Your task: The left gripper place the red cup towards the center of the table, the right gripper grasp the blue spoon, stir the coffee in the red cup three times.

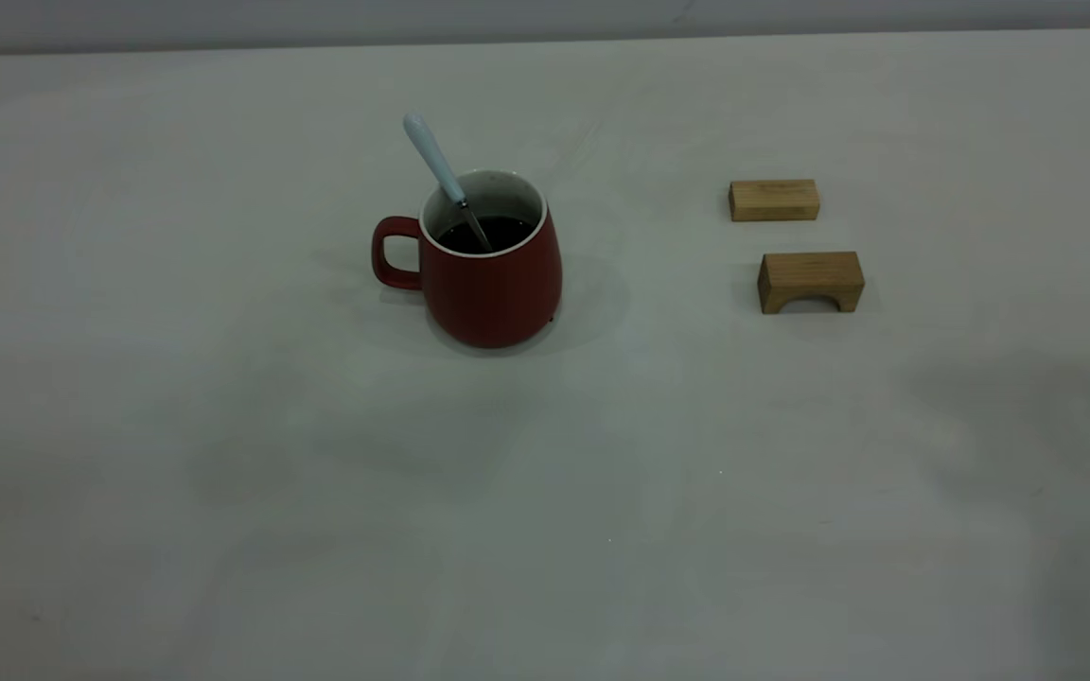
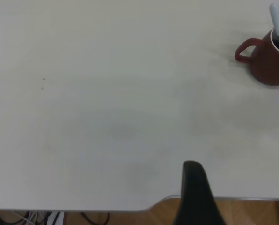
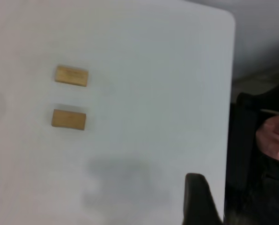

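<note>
The red cup (image 1: 493, 284) stands upright near the middle of the table (image 1: 545, 492), its handle pointing left. Dark coffee (image 1: 498, 233) fills it. The blue spoon (image 1: 431, 156) leans in the cup, handle up and to the back left, bowl in the coffee. In the left wrist view the red cup (image 2: 270, 65) and the blue spoon (image 2: 275, 18) sit far off. Neither arm shows in the exterior view. Only a black part of my left gripper (image 2: 198, 197) shows, over the table's near edge. A black part of my right gripper (image 3: 198, 199) hangs by the table's side edge. Nothing is held.
Two tan wooden blocks lie right of the cup: a flat one (image 1: 774, 200) and an arched one (image 1: 811, 282); the right wrist view shows the flat block (image 3: 71, 75) and the arched block (image 3: 69, 119). A person's hand (image 3: 273, 138) is beyond the table's edge.
</note>
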